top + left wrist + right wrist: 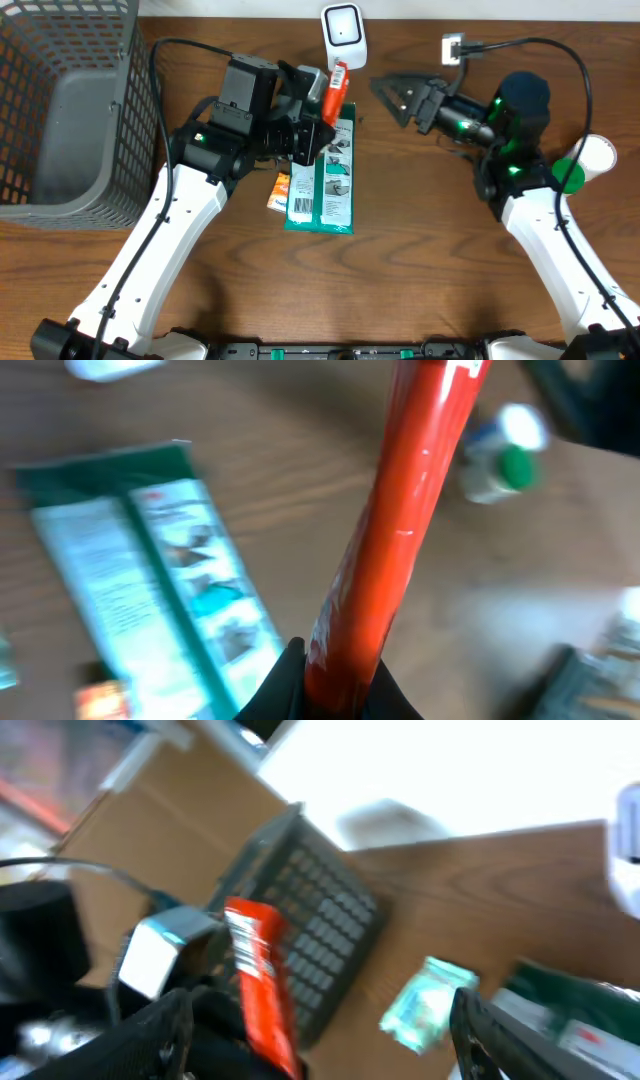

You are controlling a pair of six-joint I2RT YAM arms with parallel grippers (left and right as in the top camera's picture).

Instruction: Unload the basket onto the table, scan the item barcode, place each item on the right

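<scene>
My left gripper (pixel 320 120) is clamped tight on the long red plastic-wrapped packet (pixel 336 88) — held above the brown wooden table (pixel 430 250), its top end just beside the white barcode scanner (pixel 343 30). My right gripper (pixel 388 98) is spread wide — holding nothing.

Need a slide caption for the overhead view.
Left gripper holds a red packet by the white scanner; right gripper open nearby.
</scene>
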